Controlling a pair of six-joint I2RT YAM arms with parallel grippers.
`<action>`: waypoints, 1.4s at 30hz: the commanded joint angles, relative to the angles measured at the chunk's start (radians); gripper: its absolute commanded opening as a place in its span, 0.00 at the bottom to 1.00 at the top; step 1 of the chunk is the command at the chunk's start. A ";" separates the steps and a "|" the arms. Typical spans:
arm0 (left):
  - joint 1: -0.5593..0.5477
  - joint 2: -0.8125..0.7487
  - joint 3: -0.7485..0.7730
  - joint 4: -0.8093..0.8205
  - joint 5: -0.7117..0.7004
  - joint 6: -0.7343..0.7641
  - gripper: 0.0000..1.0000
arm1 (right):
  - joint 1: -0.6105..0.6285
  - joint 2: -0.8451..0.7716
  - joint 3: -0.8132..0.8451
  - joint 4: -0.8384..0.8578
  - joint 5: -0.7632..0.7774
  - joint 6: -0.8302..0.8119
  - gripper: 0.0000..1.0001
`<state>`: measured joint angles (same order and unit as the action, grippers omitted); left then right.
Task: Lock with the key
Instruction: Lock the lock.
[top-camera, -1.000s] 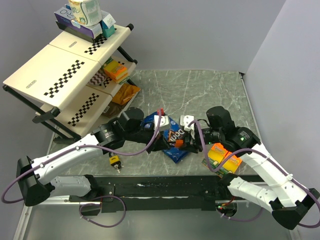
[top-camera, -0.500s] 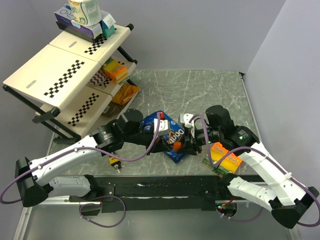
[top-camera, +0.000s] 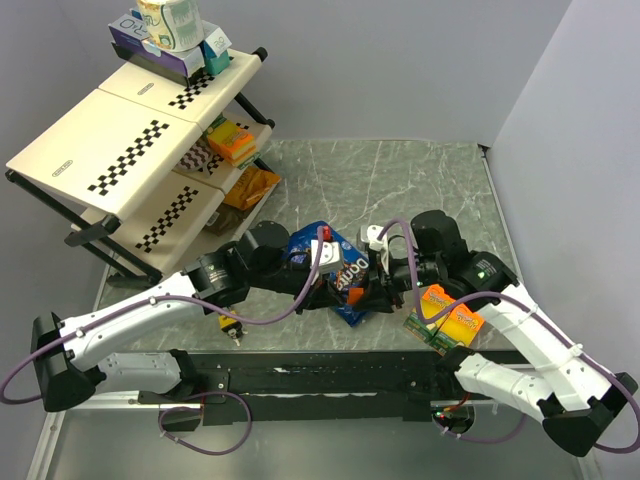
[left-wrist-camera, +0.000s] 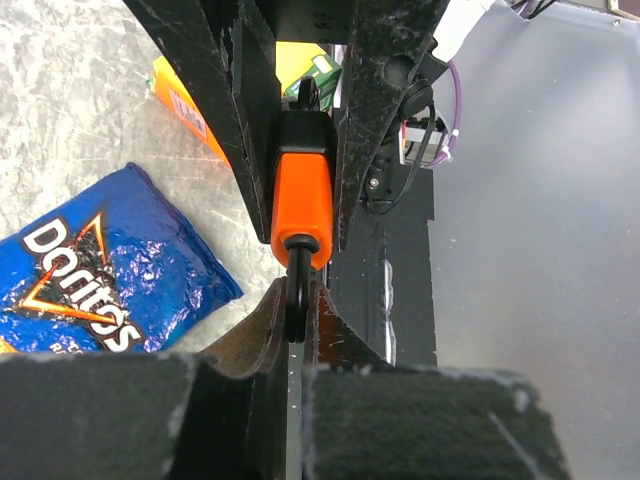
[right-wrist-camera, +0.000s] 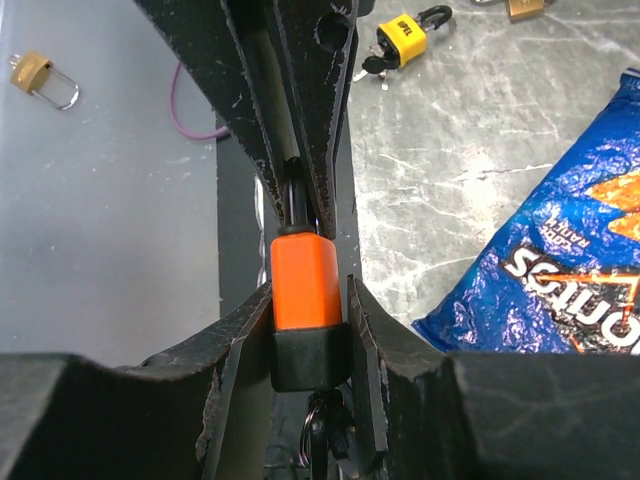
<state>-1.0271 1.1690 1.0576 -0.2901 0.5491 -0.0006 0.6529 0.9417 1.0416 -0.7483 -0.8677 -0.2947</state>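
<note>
since a second ago both your arms have shifted slightly toward the front edge of the table, and the two grippers still meet over the chip bag (top-camera: 348, 272) in the middle of the table (top-camera: 400, 180). your right gripper (right-wrist-camera: 310, 315) is clamped on the black base of the orange padlock (left-wrist-camera: 302, 195), which is held between the arms above the bag. your left gripper (left-wrist-camera: 296, 310) is pressed together on the shackle (right-wrist-camera: 293, 200). the lock's long axis runs straight from one gripper to the other, shackle toward the left, keyhole end toward the right. a key ring (right-wrist-camera: 318, 432) seems to hang under that end, so the right side is nearer the key, though both grippers are occupied.
</note>
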 joint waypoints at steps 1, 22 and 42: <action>-0.068 0.069 0.024 0.339 0.012 -0.024 0.01 | 0.053 0.026 0.035 0.417 -0.169 0.069 0.00; 0.173 -0.094 0.025 -0.086 0.229 0.298 0.01 | -0.019 0.014 0.184 -0.129 0.099 -0.167 0.82; 0.174 -0.117 0.001 -0.046 0.239 0.237 0.01 | -0.038 -0.012 0.167 -0.146 0.044 -0.268 0.57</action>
<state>-0.8539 1.0775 1.0454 -0.4088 0.7452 0.2443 0.6189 0.9352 1.2037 -0.8673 -0.7628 -0.5087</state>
